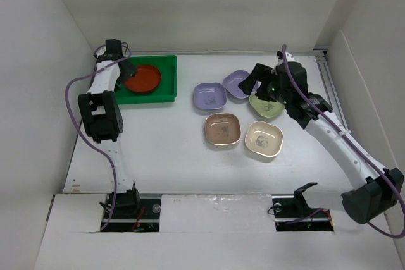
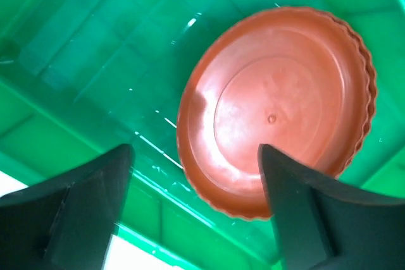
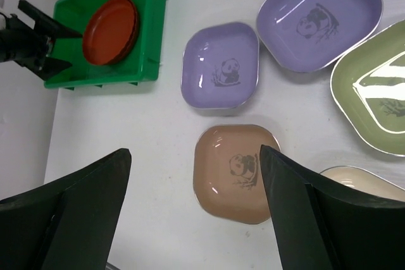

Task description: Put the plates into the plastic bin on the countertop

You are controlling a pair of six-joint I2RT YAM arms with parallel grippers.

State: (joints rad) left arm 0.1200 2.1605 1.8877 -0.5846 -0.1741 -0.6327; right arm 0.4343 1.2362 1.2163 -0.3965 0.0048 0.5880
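**Inspector:** Status of the plates?

**Operator:** I find a red-brown plate (image 2: 278,109) lying flat in the plastic bin (image 2: 95,42). It sits directly below my left gripper (image 2: 195,156), toward its right finger. The fingers stand apart and grip nothing. Five plates sit on the countertop (image 3: 126,124) under my right gripper (image 3: 194,153), which is likewise spread wide and empty. The tan plate (image 3: 234,172) is just below it and a lavender plate (image 3: 220,64) is ahead. The second lavender plate (image 3: 319,17) and the pale green plate (image 3: 373,93) are ahead to its right, and the cream plate (image 3: 361,181) is beside its right finger.

**Inspector:** Recommended handling?

**Operator:** I judge the left should lift straight up, so neither finger catches the scalloped rim or the bin wall. With the right I would take the tan plate by one edge, one finger inside the lip and one outside. I would close gently, because the glaze looks slippery.
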